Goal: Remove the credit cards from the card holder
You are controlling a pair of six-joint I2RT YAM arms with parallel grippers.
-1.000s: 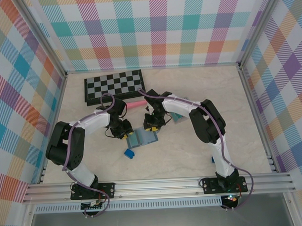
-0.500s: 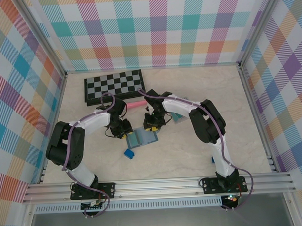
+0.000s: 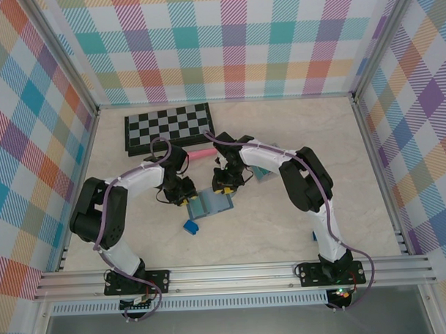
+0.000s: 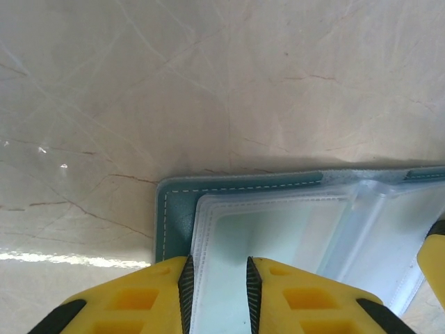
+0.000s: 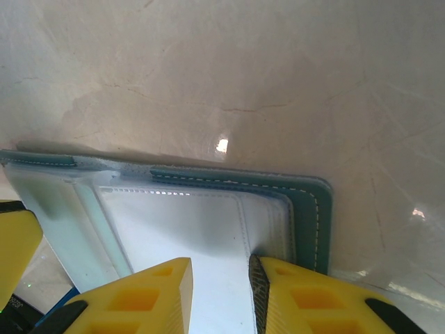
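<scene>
**Top external view.** One small slate-blue book-style folding card holder (image 3: 212,205) lies opened flat on the pale marbled table (image 3: 284,231), between the two arms and near the middle of the surface. The left gripper (image 3: 184,198) is down at the holder's left edge and the right gripper (image 3: 224,189) at its far right edge. Also present are one black-and-grey chequered board (image 3: 169,127) at the back, one pink stick-shaped object (image 3: 202,153) just in front of it, and one bright blue block (image 3: 190,226) just nearer than the holder. No credit card can be made out, either in the holder or on the table.

**Left wrist view.** The left gripper (image 4: 217,292), with two yellow fingers and black pads, has its jaws a narrow gap apart. They stand over a clear plastic sleeve page of the card holder (image 4: 170,209), near the holder's stitched corner. No pinch on the page is visible, and nothing is carried.

**Right wrist view.** The right gripper (image 5: 221,292) matches this posture. Its jaws are slightly parted, and it sits on the pale inner page beside the stitched blue cover of the card holder (image 5: 306,209). It grasps nothing that can be seen.

**Progress (judged).** Opening the holder appears done, and both grippers seem placed to pin it flat. The visible sleeves look clear, and it cannot be told whether cards remain in them. The extraction itself therefore appears still outstanding.

**Count.** One holder, two grippers, one board, one pink object and one blue block; no cards can be counted.
</scene>
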